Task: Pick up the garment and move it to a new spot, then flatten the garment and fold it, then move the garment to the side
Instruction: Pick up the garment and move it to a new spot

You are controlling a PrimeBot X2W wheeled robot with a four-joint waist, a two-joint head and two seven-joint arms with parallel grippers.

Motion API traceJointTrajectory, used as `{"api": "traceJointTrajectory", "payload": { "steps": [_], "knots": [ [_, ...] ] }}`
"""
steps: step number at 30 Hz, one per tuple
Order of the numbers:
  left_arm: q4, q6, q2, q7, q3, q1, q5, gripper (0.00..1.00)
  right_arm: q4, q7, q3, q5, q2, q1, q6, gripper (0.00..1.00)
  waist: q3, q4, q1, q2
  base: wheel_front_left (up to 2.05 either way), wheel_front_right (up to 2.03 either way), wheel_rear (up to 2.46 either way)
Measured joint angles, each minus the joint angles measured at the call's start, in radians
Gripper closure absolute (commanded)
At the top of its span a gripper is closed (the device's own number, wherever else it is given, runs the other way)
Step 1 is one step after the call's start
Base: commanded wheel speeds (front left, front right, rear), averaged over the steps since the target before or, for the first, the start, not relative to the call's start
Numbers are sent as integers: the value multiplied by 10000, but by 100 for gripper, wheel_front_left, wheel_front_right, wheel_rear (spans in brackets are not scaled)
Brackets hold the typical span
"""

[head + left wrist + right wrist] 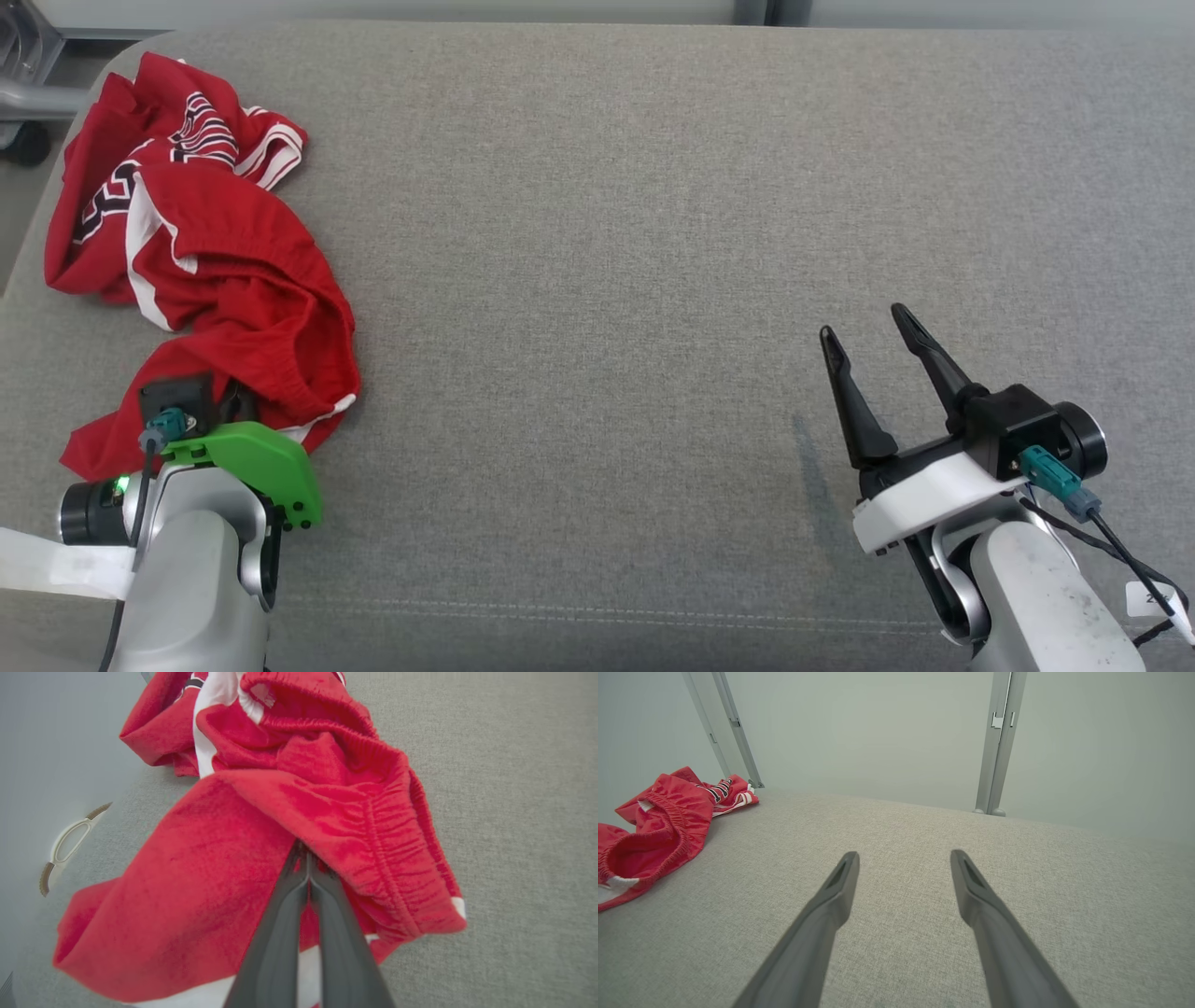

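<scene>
Red garment (215, 243) crumpled at far left of gray surface (607, 233). Left end effector (307, 858) pinched tight on its near edge. Right end effector (864, 325): fingers wide apart, well away.

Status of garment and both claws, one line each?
red shorts: crumpled heap at the far left of the grey cushion, not flattened or folded
left claw: shut, pinching a fold of the shorts beside the elastic waistband
right claw: open, holding nothing, over bare cushion
</scene>
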State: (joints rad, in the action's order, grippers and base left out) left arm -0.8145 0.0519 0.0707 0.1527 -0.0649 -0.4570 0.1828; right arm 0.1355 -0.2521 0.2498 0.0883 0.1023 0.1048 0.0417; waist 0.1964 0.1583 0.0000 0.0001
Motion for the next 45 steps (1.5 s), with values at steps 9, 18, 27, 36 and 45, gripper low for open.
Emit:
{"api": "traceJointTrajectory", "payload": {
  "steps": [9, 18, 27, 36, 45],
  "knots": [
    [-192, -180, -148, 529, 12, -159, 301, 100, 31, 0, -86, 36, -65, -5, -86, 0, -230, 209, 0, 0, 0, 0, 0],
    [-171, -267, -236, 876, 13, -155, 341, 40, 102, 0, -184, 140, -102, -79, -100, 0, -601, 455, 0, 0, 0, 0, 0],
    [259, -330, -299, 961, -104, 11, 337, 0, 142, 0, -224, 265, -217, -301, -171, 0, -1089, 728, 0, 0, 0, 0, 0],
    [1868, -531, -326, 961, -418, 872, 153, 0, 132, 0, -151, 278, -343, -452, -173, 0, -1683, 884, 0, 0, 0, 0, 0],
    [3085, -713, -330, 961, -744, 2156, 130, 0, -21, 0, -228, 349, -403, -533, -349, 0, -1891, 396, 0, 0, 0, 0, 0]
  ]
}}
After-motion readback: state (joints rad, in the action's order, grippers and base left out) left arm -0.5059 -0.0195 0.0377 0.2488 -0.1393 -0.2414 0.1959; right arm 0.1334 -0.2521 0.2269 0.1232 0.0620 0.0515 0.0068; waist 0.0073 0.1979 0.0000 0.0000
